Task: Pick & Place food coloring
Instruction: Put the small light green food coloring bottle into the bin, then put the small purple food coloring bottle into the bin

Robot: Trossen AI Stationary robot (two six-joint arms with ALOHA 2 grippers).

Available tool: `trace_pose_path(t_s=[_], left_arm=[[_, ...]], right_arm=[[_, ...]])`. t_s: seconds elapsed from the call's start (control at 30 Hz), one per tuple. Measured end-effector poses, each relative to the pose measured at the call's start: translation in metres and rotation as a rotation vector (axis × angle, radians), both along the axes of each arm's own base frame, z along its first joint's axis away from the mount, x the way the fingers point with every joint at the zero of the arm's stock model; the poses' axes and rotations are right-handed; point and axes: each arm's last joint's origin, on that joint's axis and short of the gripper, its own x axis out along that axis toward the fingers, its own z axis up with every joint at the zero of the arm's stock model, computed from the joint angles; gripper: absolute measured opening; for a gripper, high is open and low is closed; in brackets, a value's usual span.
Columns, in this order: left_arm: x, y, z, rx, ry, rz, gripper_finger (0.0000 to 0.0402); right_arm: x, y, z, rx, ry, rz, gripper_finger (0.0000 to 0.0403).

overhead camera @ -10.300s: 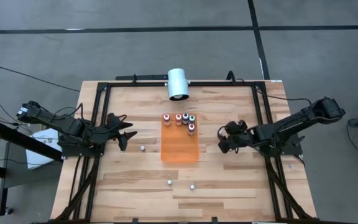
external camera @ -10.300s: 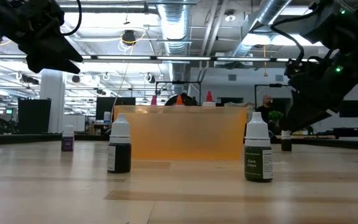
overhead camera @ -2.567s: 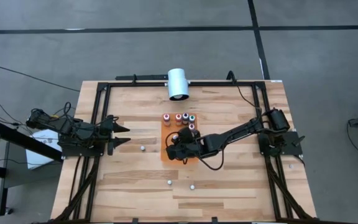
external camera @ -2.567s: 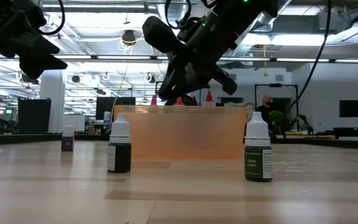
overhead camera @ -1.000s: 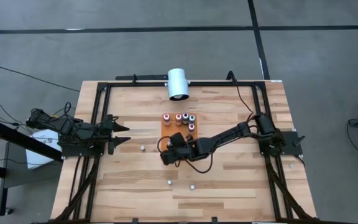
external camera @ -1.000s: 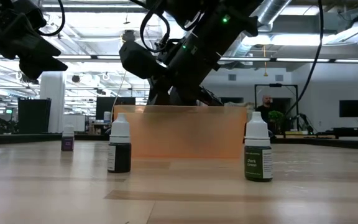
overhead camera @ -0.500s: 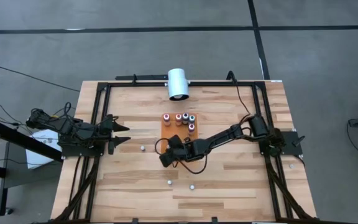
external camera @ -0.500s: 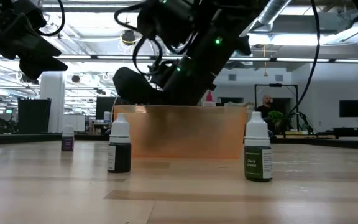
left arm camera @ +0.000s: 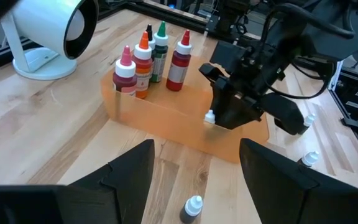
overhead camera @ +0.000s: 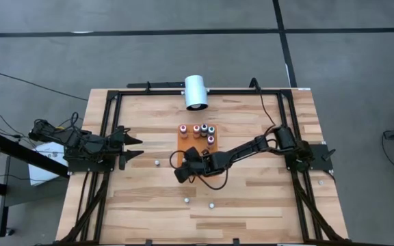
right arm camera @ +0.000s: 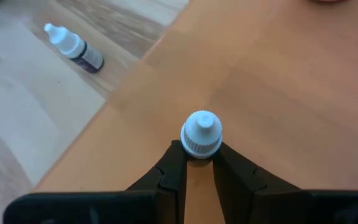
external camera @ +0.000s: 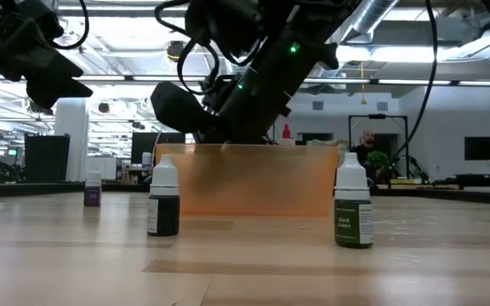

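Several food coloring bottles (overhead camera: 197, 130) stand upright at the far end of the orange tray (overhead camera: 207, 158); in the left wrist view they are red, orange, green and pink (left arm camera: 151, 56). My right gripper (overhead camera: 181, 172) hangs over the tray's near left corner, shut on one more small bottle with a white cap (right arm camera: 201, 132). My left gripper (overhead camera: 137, 147) waits open near the table's left edge, apart from everything. My right gripper pinches the bottle just under its white cap (right arm camera: 201, 148) between its two fingertips. The fingers slant down from the table's right side. The bottle stands upright, cap up, over the tray (right arm camera: 278, 93). The fingers hide its body, so whether its base touches the tray cannot be told.
A big white lamp stands at the table's far edge. Loose bottles stand on the bare wood: a purple one (overhead camera: 157, 162) left of the tray, a dark one (external camera: 163, 204) and a dark green one (external camera: 353, 211) near the front edge.
My right gripper has sunk a little with the bottle over the tray's near left corner and drifted slightly toward the table's left edge. It stays shut on the bottle.
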Motion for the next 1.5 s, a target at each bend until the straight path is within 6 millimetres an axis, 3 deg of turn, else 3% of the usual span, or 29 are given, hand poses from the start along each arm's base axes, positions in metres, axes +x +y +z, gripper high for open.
trace_pose_path(t_s=[0.67,1.1,1.5], left_arm=[[-0.0002,0.0001,-0.0007,0.002,0.007,0.0,0.0229],[-0.0002,0.0001,-0.0007,0.002,0.007,-0.001,0.0229],[-0.0002,0.0,-0.0006,0.002,0.007,-0.001,0.0229]], right_arm=[[-0.0008,-0.0054,-0.0016,0.019,0.032,0.011,0.0064],[-0.0007,-0.0061,-0.0015,0.015,0.03,0.006,0.0154],[-0.0008,-0.0059,-0.0016,0.014,0.031,0.006,0.0168]])
